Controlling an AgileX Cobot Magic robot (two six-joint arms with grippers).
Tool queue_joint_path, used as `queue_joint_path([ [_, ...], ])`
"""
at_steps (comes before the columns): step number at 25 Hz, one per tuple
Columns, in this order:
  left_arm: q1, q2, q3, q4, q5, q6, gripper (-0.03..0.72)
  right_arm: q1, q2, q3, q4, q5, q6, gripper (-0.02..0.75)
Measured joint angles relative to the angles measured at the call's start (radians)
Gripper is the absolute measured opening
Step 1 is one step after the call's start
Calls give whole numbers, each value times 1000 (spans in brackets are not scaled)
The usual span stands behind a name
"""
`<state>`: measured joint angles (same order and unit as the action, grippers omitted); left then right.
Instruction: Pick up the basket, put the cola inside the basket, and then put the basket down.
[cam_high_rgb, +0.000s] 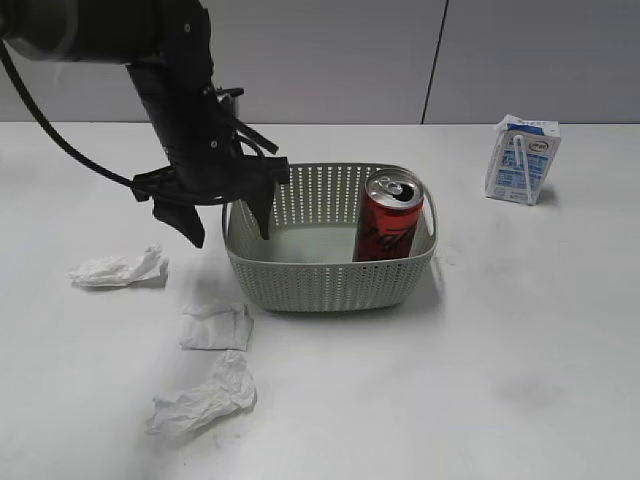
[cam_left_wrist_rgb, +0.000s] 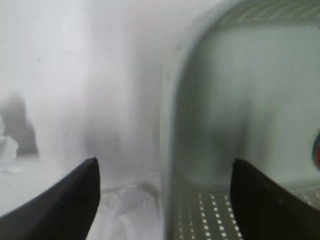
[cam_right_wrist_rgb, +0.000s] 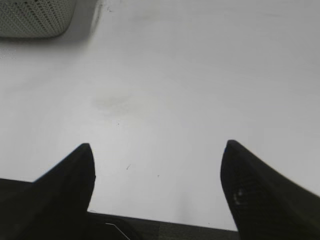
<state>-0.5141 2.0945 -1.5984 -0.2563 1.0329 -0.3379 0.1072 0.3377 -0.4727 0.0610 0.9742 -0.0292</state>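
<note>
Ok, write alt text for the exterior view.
A red cola can stands upright in a sage-green basket on a white table, with the left hand open astride the basket's left rim. Crumpled tissues lie to the left; a drink carton stands far right.

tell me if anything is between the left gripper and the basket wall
Nothing visible is. The left gripper is open and straddles the left wall of the basket, one finger outside, one inside. The cola stands inside at the far right end, away from the fingers.
</note>
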Motion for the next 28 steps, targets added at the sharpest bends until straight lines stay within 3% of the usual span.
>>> queue_joint_path([
  [7,0,-39,-186,28,107,0,594,0,-64,46,4,-8,-1,592],
  [14,3,-85,-443,177,173,12,591,0,-64,54,4,-22,-2,592],
  [19,28,-155,-470,227,183,29,591,0,-64,54,5,-22,-2,592],
  [28,160,-335,-435,266,185,69,589,0,-64,54,5,-24,-2,592],
])
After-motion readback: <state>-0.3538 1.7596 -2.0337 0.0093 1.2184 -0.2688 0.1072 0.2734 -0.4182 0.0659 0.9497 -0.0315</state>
